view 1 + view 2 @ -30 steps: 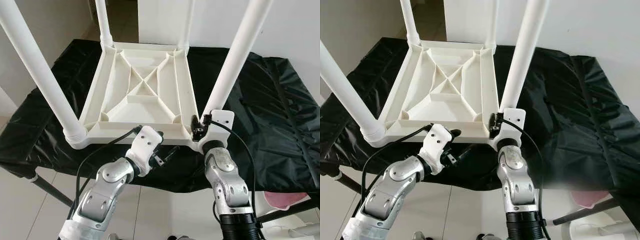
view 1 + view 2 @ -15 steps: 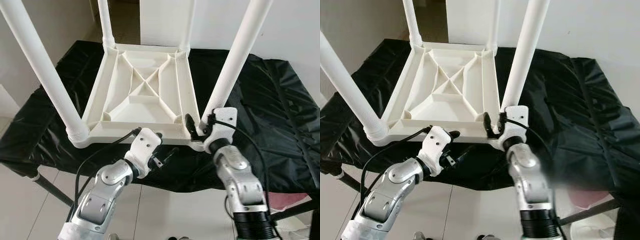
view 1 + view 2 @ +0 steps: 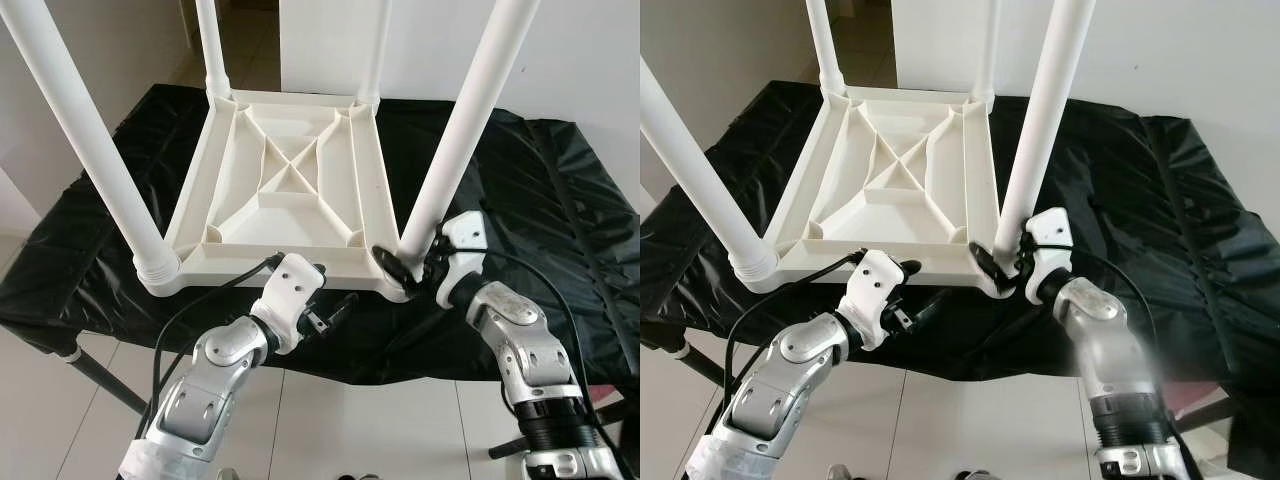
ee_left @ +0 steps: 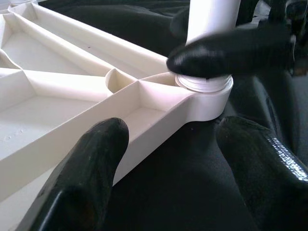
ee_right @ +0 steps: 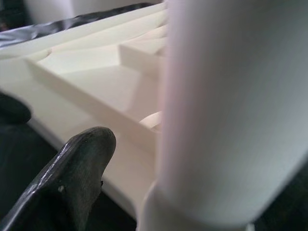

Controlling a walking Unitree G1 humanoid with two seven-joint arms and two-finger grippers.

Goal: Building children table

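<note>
While our right gripper (image 3: 405, 262) holds its black fingers open around the base of the near-right white plastic tube leg (image 3: 462, 127), just above its threaded collar, our left gripper (image 3: 330, 312) hovers spread and empty just off the near edge of the upturned white ribbed plastic tabletop (image 3: 285, 190). That tabletop lies upside down on the black sheet-covered work table (image 3: 560, 200), with all four legs standing up from its corner sockets: the near-left leg (image 3: 85, 130), the far-left leg (image 3: 210, 45) and the far-right leg (image 3: 375, 50) besides the one between our right fingers. We judge the step in hand to be seating or tightening this last leg. Next we likely need to twist it home at the collar, then let go.
</note>
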